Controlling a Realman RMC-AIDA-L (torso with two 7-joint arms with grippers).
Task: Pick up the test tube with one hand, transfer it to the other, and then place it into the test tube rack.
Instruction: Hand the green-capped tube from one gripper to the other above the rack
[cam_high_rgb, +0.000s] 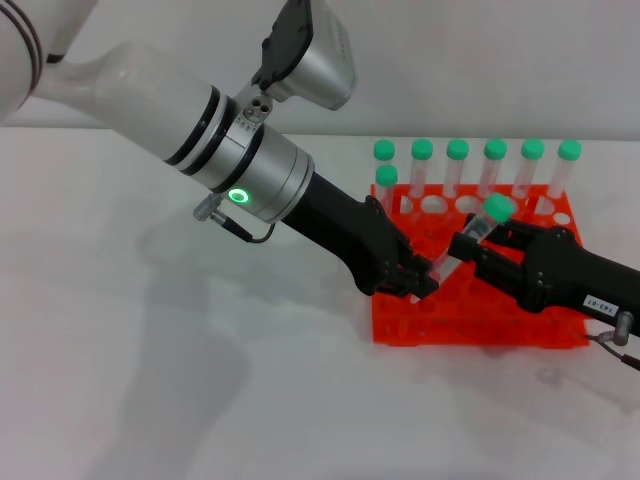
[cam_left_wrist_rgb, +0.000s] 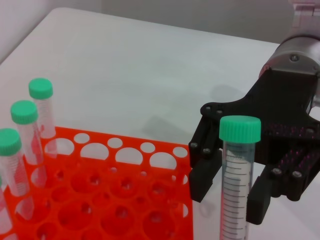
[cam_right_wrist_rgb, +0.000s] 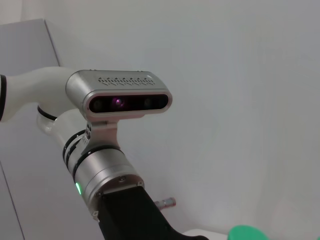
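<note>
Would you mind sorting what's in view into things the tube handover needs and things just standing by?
Needed:
- test tube, between both hands
- left hand, holding its lower end
- right hand, at its capped end
- orange rack

Standing by:
- seven green-capped tubes already in the rack
- white table

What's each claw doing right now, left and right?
Left claw: closed on the lower end of the test tube, above the test tube rack.
Right claw: open around the tube's upper part.
</note>
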